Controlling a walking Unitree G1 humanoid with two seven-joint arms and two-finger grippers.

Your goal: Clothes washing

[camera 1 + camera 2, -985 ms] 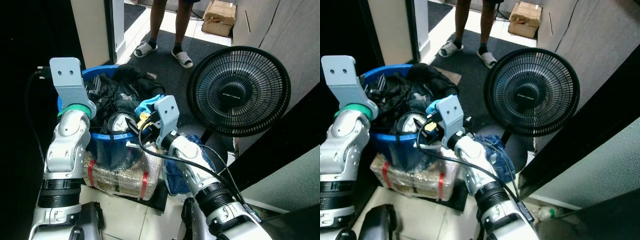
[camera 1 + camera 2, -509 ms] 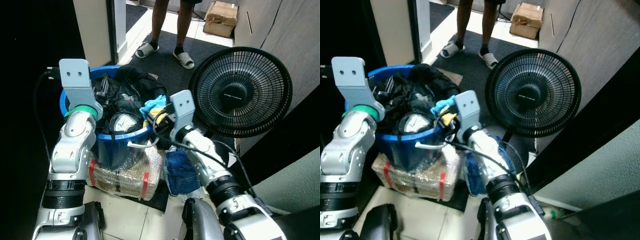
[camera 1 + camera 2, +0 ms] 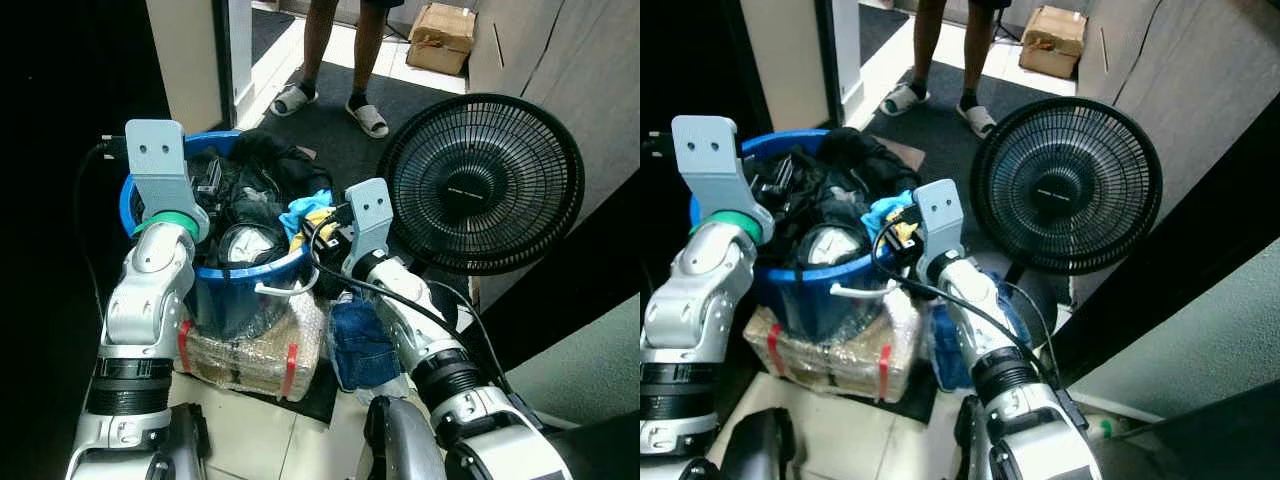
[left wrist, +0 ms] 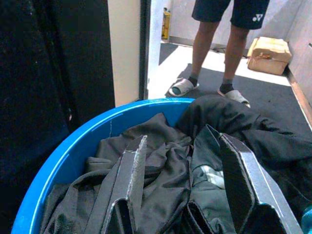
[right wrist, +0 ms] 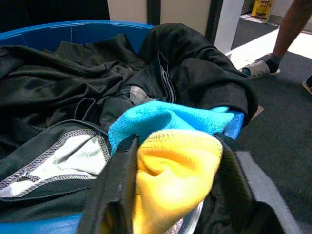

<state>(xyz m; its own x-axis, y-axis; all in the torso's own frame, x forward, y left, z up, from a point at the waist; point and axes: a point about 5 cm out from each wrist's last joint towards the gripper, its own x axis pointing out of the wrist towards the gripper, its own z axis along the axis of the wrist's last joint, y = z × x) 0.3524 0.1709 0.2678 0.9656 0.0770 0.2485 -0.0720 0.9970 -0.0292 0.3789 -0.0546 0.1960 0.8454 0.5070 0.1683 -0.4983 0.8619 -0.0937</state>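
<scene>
Clothes (image 3: 250,195), mostly black, heap inside a blue basket (image 4: 63,161). Right hand (image 5: 175,195) is open around a yellow cloth (image 5: 170,170); left hand (image 4: 183,195) hovers spread apart. The left has barely shifted; the right has moved to the right.

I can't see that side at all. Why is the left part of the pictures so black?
In the left eye view the area left of the blue basin lies in deep shade, while the doorway floor by the person is brightly lit. The left wrist view shows the same dark wall. Nothing looks blurred.
</scene>
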